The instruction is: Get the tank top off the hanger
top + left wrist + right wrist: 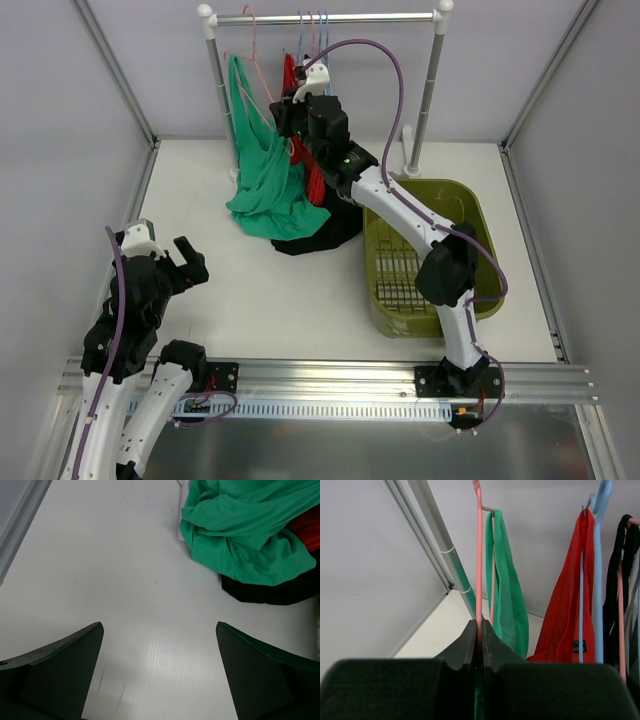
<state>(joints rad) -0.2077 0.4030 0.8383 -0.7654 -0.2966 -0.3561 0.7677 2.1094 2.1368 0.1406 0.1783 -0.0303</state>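
From above, the right arm reached across the table (290,310) to the clothes rack (325,18) at the back, with the right gripper (290,100) in among the hanging garments. The green tank top (262,175) hung by a strap from the pink hanger (251,40) on the left part of the rail. Its lower part was heaped on the table, lying over a black garment (335,230). A red garment (290,72) hung just beside it. An olive basket (470,215) sat on the right side of the table. The left gripper (185,262) was held well apart from the clothes, near the table's left front.

In the left wrist view, the left gripper (160,645) was spread wide with nothing in it, each finger (65,670) at one side of bare table. The green heap lay ahead to the right (245,540), partly covering the black cloth (270,592).

In the right wrist view, the right gripper (480,630) was clenched on the thin wire of the pink hanger (479,555) (the two pads met around it). The tank top's strap (507,595) was draped over the hanger's shoulder just beside the grip. Further right hung the red garment (570,615) on a blue hanger (597,555), then a black one (615,595).
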